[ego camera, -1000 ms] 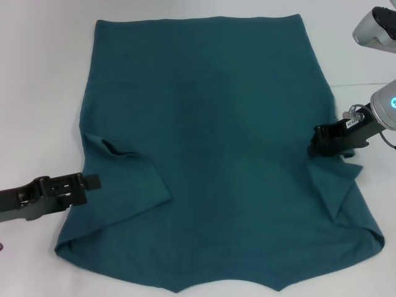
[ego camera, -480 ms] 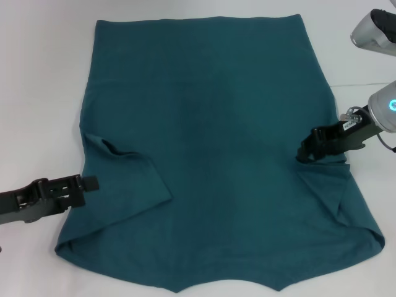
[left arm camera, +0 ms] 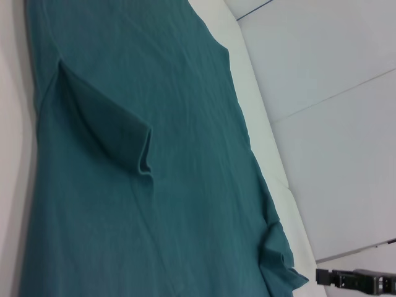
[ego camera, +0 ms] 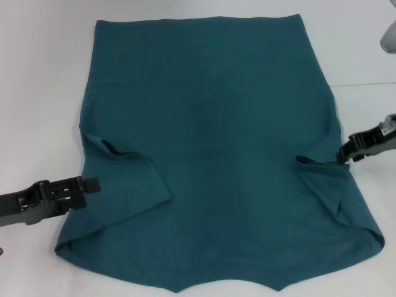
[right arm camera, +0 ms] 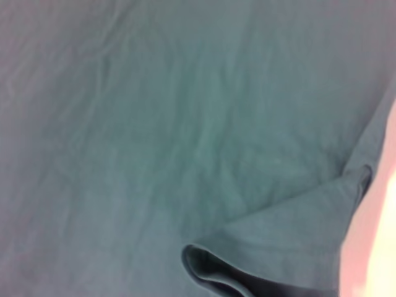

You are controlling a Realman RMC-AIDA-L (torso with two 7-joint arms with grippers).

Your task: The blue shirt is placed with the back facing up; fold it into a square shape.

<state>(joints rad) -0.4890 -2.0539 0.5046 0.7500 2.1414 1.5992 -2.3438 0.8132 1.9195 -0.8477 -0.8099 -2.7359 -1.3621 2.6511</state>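
I've pulled the right gripper (ego camera: 344, 152) off the shirt (ego camera: 210, 154), its sleeve now folded in (left gripper (ego camera: 93, 184) waits); finger states I can't tell.

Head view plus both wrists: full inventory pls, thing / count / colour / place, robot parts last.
blue shirt: 1, dark teal-blue, spread flat across the middle of the table, plain side up, both sleeves folded in over the body.
table: 1, white, under the shirt, bare on both sides of it.
left gripper: 1, black, low at the shirt's left edge beside the folded-in left sleeve; grips nothing.
right gripper: 1, black, at the shirt's right edge next to the folded-in right sleeve; nothing visibly held.
robot arm part: 1, grey, far right edge of the head view, above the table.
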